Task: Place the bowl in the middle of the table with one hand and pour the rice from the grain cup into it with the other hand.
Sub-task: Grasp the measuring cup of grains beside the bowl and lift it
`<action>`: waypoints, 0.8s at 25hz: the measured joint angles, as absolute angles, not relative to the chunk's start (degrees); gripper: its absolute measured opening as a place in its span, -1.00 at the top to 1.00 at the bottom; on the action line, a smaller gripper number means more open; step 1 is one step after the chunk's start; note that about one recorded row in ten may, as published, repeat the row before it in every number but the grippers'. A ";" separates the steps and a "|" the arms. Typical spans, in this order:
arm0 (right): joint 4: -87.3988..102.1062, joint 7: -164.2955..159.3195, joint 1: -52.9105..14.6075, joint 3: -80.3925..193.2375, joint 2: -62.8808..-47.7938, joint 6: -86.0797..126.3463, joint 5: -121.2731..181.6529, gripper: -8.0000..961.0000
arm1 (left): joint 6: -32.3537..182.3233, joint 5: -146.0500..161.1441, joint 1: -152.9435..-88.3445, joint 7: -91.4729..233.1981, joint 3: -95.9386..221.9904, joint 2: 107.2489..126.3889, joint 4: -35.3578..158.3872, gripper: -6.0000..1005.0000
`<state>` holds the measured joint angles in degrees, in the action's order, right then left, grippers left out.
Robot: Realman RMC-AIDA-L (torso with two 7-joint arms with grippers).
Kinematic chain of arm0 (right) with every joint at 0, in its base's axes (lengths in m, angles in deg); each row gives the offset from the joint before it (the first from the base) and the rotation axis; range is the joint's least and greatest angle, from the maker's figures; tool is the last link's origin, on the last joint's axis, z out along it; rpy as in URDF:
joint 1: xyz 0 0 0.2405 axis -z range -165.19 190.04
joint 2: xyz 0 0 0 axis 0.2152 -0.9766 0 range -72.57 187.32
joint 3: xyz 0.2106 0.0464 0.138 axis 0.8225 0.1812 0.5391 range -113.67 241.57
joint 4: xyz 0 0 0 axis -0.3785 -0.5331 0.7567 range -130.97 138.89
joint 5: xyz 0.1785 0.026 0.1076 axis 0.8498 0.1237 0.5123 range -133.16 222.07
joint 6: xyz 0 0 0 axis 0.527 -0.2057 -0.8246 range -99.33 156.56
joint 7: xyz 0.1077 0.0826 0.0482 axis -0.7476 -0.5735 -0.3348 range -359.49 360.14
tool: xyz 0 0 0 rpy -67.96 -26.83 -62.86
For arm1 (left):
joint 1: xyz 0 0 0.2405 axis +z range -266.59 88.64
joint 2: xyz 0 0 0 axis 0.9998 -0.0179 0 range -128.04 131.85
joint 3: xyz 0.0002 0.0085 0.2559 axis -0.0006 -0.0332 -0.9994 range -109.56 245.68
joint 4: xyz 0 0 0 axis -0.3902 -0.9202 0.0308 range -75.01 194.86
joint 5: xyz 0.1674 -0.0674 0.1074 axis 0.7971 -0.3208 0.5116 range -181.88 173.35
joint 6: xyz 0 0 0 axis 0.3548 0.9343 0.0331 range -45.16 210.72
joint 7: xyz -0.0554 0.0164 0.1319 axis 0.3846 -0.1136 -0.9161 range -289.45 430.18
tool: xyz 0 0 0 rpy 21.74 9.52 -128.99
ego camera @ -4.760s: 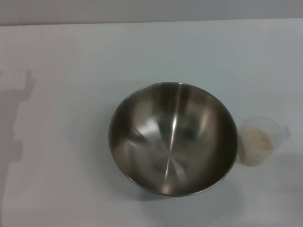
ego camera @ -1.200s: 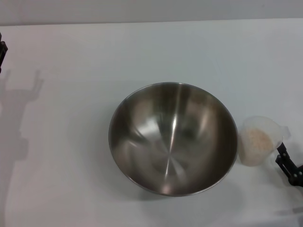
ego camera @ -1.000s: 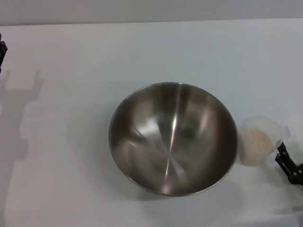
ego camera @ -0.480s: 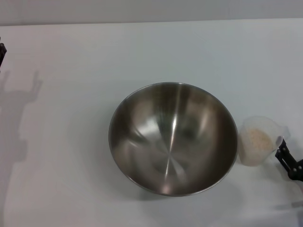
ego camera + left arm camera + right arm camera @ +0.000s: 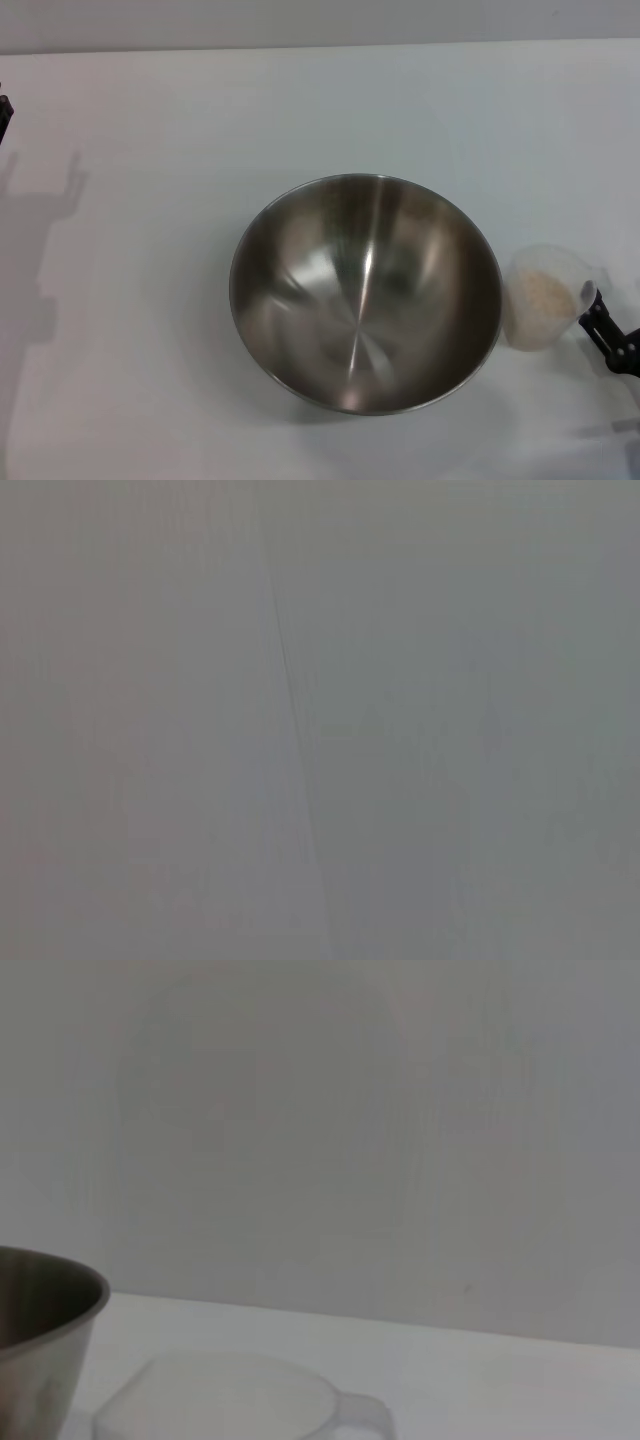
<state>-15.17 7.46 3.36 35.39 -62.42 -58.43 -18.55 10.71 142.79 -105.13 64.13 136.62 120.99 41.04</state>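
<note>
The steel bowl [image 5: 365, 293] stands upright in the middle of the white table [image 5: 150, 200]. The clear grain cup [image 5: 545, 310] stands just to its right, with a pale heap of rice [image 5: 547, 295] inside. My right gripper [image 5: 603, 330] shows as a black part at the right edge, against the cup's lip side. The right wrist view shows the bowl's rim [image 5: 45, 1300] and the cup's rim [image 5: 230, 1400] close below the camera. My left gripper [image 5: 3, 112] is a dark sliver at the far left edge, well away from the bowl.
The left arm's shadow [image 5: 45, 230] falls on the table's left side. The left wrist view shows only a plain grey surface. The table's far edge meets a grey wall [image 5: 320, 20].
The right gripper has come in from the right edge and crept closer to the cup's lip. The cup has stayed upright in its place. The bowl has not moved.
</note>
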 joint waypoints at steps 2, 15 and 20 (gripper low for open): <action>-15.14 7.45 3.35 35.39 -62.42 -58.74 -18.63 -0.73 | 10.71 142.79 -105.14 64.13 136.61 120.99 41.04 -0.65; -15.38 7.73 3.27 35.16 -62.42 -61.03 -18.91 -0.73 | 10.75 142.74 -105.43 64.13 136.61 120.99 41.21 -0.65; -15.86 7.72 3.55 34.89 -62.41 -61.39 -19.13 -0.73 | 10.71 142.84 -105.57 64.13 136.61 120.95 41.10 -0.65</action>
